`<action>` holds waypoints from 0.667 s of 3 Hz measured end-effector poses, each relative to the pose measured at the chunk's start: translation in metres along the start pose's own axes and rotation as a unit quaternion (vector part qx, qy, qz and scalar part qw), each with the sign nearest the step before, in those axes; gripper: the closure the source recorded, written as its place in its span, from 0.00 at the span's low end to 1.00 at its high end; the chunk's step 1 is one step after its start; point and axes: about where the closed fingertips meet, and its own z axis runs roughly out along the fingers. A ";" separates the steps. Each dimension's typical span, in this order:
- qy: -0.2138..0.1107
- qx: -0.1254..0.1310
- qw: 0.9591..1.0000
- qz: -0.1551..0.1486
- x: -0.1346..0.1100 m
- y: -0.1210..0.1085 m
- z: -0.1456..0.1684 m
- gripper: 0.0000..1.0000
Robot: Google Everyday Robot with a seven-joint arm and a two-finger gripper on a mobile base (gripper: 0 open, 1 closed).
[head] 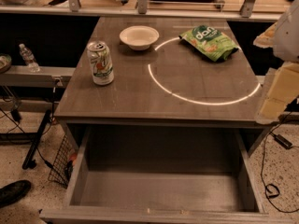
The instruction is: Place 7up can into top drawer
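Observation:
The 7up can [101, 63] stands upright on the left side of the grey table [140, 101], silver-white with green and red markings. The top drawer [159, 190] is pulled out below the table's front edge, and its inside is bare. My gripper [279, 91] hangs at the right edge of the view, beside the table's right front corner, far from the can and holding nothing that I can see.
A white bowl [138, 36] sits at the back middle of the table. A green chip bag [210, 42] lies at the back right. A clear water bottle [29, 58] stands on a ledge to the left. Cables and a wire rack lie on the floor.

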 end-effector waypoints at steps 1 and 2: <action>-0.002 0.002 1.000 -0.003 -0.003 -0.002 0.001 0.00; -0.003 0.004 1.000 -0.006 -0.006 -0.005 0.001 0.00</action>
